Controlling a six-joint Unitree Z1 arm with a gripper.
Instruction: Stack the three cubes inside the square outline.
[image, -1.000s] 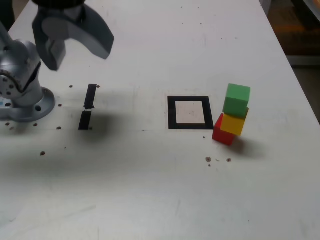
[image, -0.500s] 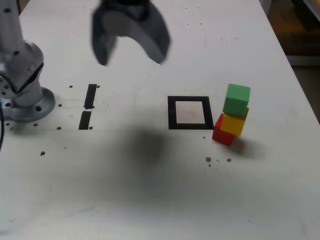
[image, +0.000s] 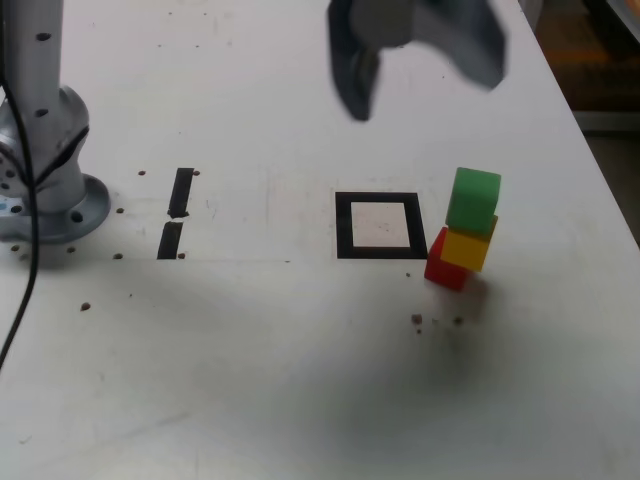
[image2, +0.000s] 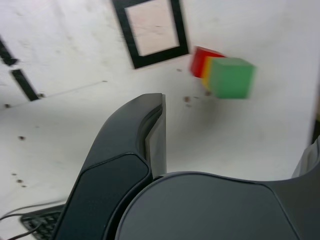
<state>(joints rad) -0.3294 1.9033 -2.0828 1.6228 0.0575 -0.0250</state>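
Three cubes stand in a slightly skewed stack on the white table: green cube (image: 473, 200) on top, yellow cube (image: 468, 247) in the middle, red cube (image: 442, 268) at the bottom. The stack sits just outside the square outline (image: 343, 225), touching its corner on the exterior view's right. White table shows inside the outline. My gripper (image: 420, 95) hangs open high above the table, on the near side of the stack, holding nothing. The wrist view shows the green cube (image2: 230, 77), yellow cube (image2: 205, 72), red cube (image2: 198, 60), the outline (image2: 160, 56) and one dark finger (image2: 150, 130).
Two short black tape strips (image: 181, 192) (image: 170, 240) lie towards the exterior view's left, near the arm's grey base (image: 50, 190). A black cable (image: 20, 300) runs down the left edge. Small dark specks (image: 417, 319) dot the table. A keyboard (image2: 40, 225) shows in the wrist view.
The open gripper has swept from over the arm's base across to the exterior view's right, now above the table on the near side of the stack. The stack has not moved.
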